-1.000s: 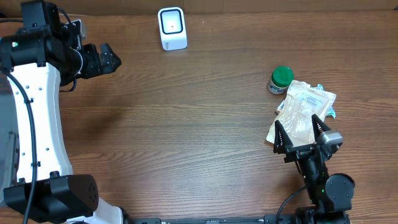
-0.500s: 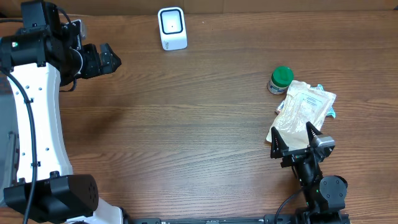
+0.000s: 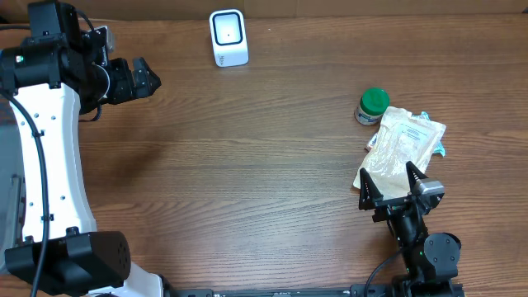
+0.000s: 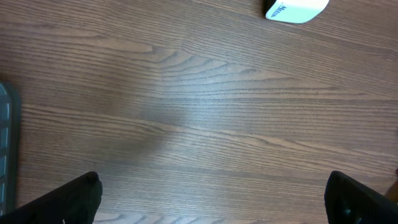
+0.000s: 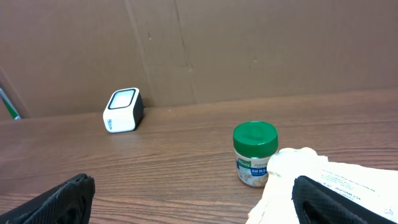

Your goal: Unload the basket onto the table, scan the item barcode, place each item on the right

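Left gripper (image 3: 147,76) and right gripper (image 3: 388,176), both mine, hang spread wide above the wooden table (image 3: 247,165); open wood lies between scanner (image 3: 228,37) and pouch (image 3: 404,140), cardboard wall (image 5: 249,50) behind.

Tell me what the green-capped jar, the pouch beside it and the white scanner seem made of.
Green-capped jar: probably plastic or glass under a printed label; the cap looks like matte moulded plastic.
Pouch: thin translucent plastic film, judging by crinkles and sheen.
White scanner: smooth, slightly glossy hard plastic casing.
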Robot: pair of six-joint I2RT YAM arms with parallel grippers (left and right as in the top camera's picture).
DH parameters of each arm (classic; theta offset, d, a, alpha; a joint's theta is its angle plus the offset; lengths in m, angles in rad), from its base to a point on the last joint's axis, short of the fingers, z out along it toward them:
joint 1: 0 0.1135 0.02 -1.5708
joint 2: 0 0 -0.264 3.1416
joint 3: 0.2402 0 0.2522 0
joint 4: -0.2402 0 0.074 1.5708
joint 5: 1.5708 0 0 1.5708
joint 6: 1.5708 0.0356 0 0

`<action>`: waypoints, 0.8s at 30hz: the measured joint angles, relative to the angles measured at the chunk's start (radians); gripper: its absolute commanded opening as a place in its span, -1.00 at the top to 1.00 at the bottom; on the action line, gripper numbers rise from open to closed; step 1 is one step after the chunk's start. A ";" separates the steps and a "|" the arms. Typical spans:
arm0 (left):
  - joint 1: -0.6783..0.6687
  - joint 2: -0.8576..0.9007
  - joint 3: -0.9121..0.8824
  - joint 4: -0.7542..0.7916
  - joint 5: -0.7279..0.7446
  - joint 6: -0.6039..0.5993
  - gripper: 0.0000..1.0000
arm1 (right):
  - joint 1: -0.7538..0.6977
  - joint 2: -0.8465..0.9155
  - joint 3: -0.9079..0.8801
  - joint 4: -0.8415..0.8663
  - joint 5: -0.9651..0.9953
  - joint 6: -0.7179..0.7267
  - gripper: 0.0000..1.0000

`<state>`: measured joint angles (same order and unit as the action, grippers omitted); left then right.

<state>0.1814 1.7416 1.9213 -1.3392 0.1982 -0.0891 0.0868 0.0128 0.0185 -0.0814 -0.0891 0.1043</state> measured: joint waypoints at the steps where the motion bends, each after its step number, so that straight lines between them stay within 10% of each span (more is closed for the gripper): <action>1: 0.000 0.000 0.000 0.000 0.000 0.000 -0.99 | 0.000 0.000 0.000 0.000 0.000 0.000 -1.00; 24: -0.067 -0.053 -0.020 0.001 -0.001 0.000 -0.99 | 0.000 0.000 0.000 0.000 0.000 0.000 -1.00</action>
<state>0.1146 1.6890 1.9011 -1.3384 0.1974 -0.0891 0.0868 0.0128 0.0185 -0.0818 -0.0891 0.1040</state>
